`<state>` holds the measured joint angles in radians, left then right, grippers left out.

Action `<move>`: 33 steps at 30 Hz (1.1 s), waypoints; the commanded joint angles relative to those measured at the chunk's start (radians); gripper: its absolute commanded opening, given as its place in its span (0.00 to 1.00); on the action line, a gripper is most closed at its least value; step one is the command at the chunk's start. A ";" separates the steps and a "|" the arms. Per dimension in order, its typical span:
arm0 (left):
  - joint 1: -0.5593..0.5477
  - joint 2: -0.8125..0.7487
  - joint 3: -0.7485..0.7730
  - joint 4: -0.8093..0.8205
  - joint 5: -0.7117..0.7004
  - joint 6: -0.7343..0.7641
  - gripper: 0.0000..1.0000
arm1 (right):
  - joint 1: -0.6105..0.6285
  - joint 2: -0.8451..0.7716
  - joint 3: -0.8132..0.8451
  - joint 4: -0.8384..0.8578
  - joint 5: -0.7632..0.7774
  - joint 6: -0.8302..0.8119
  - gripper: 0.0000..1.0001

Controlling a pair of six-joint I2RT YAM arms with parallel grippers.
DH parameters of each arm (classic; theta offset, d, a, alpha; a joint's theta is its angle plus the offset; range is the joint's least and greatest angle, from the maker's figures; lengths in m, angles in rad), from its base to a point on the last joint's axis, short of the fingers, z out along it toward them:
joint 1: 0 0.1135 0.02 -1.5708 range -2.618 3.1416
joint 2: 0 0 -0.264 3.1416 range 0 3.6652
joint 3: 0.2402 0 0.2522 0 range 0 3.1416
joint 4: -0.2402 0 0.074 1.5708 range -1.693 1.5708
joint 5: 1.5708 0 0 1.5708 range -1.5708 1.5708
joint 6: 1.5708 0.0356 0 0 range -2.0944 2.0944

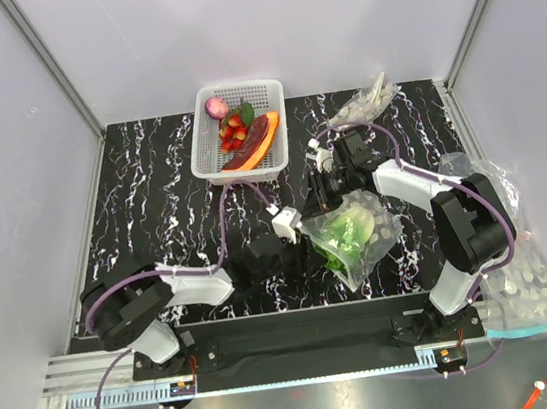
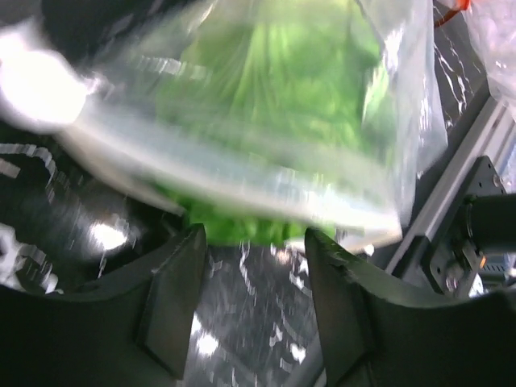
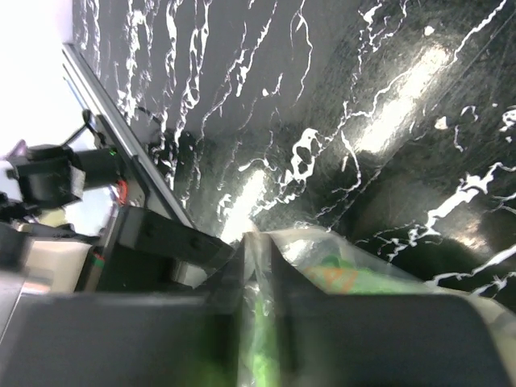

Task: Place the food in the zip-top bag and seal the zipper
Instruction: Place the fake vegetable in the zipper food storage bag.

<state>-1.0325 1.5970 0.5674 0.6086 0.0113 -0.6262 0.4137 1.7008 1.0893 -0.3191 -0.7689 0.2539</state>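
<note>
The zip-top bag (image 1: 384,238) lies right of centre, near the front edge of the table (image 1: 153,210), with the lettuce head (image 1: 343,231) inside. The right fingers (image 1: 321,198) are pinched shut on the film at the bag's far edge. The left fingers (image 1: 307,232) stand wide apart at its left side, holding nothing.

Expect thin, limp, slippery film and a light load. Take hold only at the mouth edge, beside the zipper (image 2: 242,184), never on the belly.

The bulb (image 1: 217,108), berries (image 1: 233,129) and long pieces (image 1: 256,144) lie in the white basket (image 1: 207,143), far side.
</note>
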 commanded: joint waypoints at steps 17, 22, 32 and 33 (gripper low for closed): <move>0.096 -0.391 -0.132 -0.334 -0.016 -0.038 0.68 | 0.167 -0.239 0.297 -0.454 0.734 -0.081 0.87; 0.207 -0.367 -0.153 -0.238 0.116 -0.076 0.67 | 0.322 -0.303 0.274 -0.598 0.905 0.007 0.69; 0.313 -0.286 -0.162 -0.083 0.151 -0.139 0.68 | 0.554 -0.313 0.179 -0.675 1.059 0.172 0.56; 0.315 -0.282 -0.161 -0.079 0.157 -0.139 0.68 | 0.571 -0.303 0.176 -0.684 1.071 0.183 0.55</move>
<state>-0.7303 1.3003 0.4141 0.4202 0.1268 -0.7444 0.9306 1.3777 1.2732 -0.9649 0.1959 0.3607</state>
